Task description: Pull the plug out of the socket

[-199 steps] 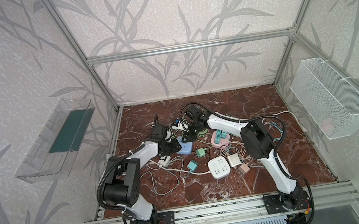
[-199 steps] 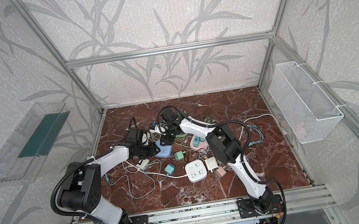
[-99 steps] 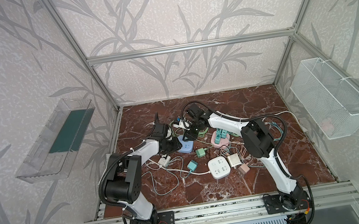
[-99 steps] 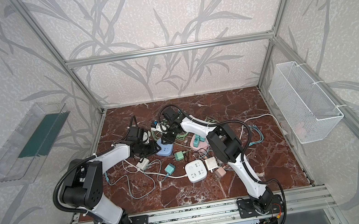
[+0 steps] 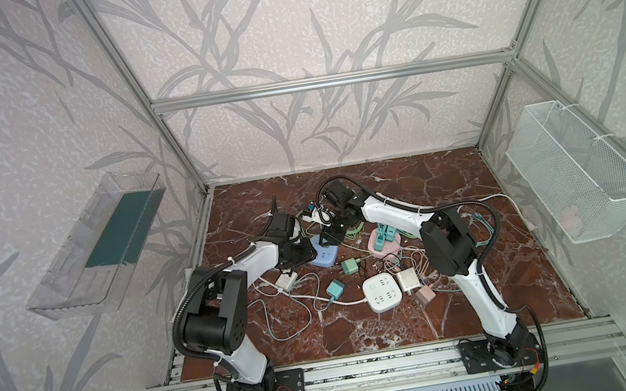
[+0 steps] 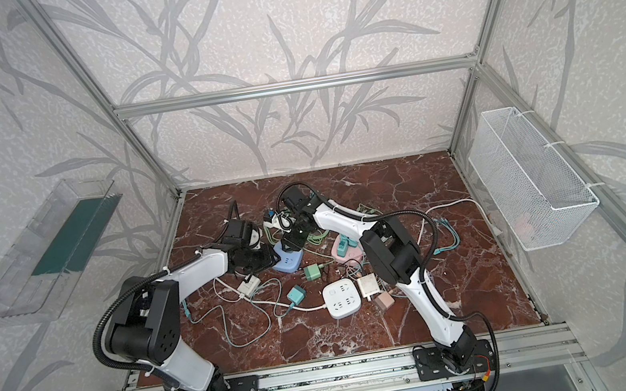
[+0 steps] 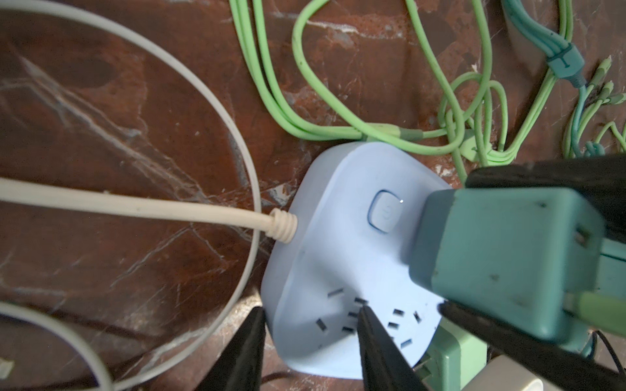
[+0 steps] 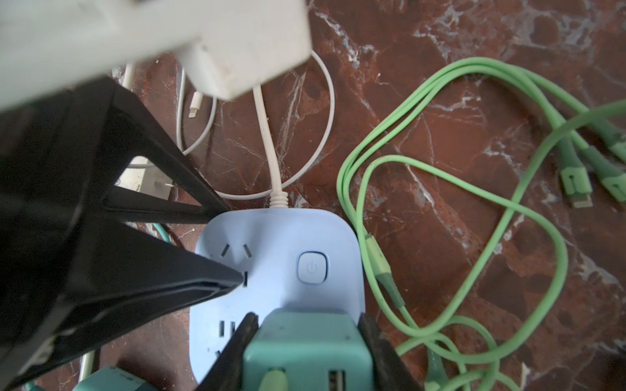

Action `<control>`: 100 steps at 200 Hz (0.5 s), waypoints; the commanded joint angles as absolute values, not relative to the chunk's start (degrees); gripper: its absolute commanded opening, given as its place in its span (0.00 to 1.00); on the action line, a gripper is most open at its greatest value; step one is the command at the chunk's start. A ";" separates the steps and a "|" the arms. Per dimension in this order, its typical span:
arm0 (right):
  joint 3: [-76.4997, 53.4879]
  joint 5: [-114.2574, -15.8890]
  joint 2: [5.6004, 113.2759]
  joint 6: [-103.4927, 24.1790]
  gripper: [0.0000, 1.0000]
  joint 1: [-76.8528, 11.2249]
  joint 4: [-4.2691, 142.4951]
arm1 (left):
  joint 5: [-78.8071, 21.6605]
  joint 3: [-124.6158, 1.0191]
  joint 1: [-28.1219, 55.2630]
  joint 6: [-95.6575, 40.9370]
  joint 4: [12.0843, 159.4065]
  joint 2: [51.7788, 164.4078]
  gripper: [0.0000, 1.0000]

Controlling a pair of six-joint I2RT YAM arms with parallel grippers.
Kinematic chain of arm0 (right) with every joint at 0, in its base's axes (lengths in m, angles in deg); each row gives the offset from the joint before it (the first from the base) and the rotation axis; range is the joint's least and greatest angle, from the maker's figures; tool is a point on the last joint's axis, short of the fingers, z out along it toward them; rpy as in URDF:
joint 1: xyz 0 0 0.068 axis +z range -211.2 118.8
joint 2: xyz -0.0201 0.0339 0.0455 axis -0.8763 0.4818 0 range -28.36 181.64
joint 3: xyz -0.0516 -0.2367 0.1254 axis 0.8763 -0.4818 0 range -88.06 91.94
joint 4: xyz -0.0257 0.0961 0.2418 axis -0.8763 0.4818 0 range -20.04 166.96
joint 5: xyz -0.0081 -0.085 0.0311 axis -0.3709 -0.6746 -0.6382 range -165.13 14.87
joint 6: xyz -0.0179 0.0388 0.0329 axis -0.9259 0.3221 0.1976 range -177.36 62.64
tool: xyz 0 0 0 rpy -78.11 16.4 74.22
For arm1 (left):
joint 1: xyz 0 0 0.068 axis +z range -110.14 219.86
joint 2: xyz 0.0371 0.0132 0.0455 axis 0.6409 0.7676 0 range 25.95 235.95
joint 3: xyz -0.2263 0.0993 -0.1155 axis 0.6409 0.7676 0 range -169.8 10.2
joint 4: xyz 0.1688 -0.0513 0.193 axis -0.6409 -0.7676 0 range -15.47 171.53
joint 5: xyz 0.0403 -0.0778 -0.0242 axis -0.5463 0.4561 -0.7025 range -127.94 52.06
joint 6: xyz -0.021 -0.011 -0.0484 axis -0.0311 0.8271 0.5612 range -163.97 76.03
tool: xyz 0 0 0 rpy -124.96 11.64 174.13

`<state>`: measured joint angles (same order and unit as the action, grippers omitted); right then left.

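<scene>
The socket point(image 5: 327, 261) point(image 6: 290, 264) is a light blue cube strip left of centre on the marble floor. A teal plug point(image 8: 305, 348) point(image 7: 501, 264) stands in its top face point(image 8: 281, 243). My right gripper point(image 8: 307, 316) point(image 5: 328, 240) is shut on the plug, one finger on each side. My left gripper point(image 7: 311, 308) point(image 5: 307, 250) straddles a corner of the socket point(image 7: 338, 243) with jaws apart. One of its fingers point(image 7: 376, 342) lies on the top face. The other sits beside the side wall.
Light green cables point(image 7: 305, 101) loop behind the socket, and its white cord point(image 8: 267, 149) runs off it. A white strip point(image 5: 381, 292), a pink socket point(image 5: 387, 250), loose chargers point(image 5: 349, 266) and wires lie around. A wire basket point(image 5: 577, 174) hangs on the right wall and a clear tray point(image 5: 96, 245) on the left.
My left gripper has edged right onto the blue socket and narrowed slightly. The right gripper stays clamped on the teal plug, barely moved.
</scene>
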<state>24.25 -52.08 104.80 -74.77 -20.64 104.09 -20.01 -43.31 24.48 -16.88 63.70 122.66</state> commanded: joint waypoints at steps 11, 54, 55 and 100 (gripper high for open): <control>27.87 -44.57 100.11 -70.10 0.17 -20.42 102.13 | -28.79 -39.97 24.30 -16.64 51.64 128.67 0.45; 27.16 -44.16 98.88 -68.72 0.17 -20.50 100.25 | -29.07 -40.70 24.30 -16.46 51.08 128.96 0.45; 27.21 -44.13 98.85 -68.66 0.17 -20.46 100.18 | -29.11 -40.78 24.30 -16.46 51.05 128.96 0.45; 27.60 -41.90 98.06 -65.26 0.17 -20.77 98.52 | -29.15 -40.96 24.30 -16.39 50.85 129.57 0.45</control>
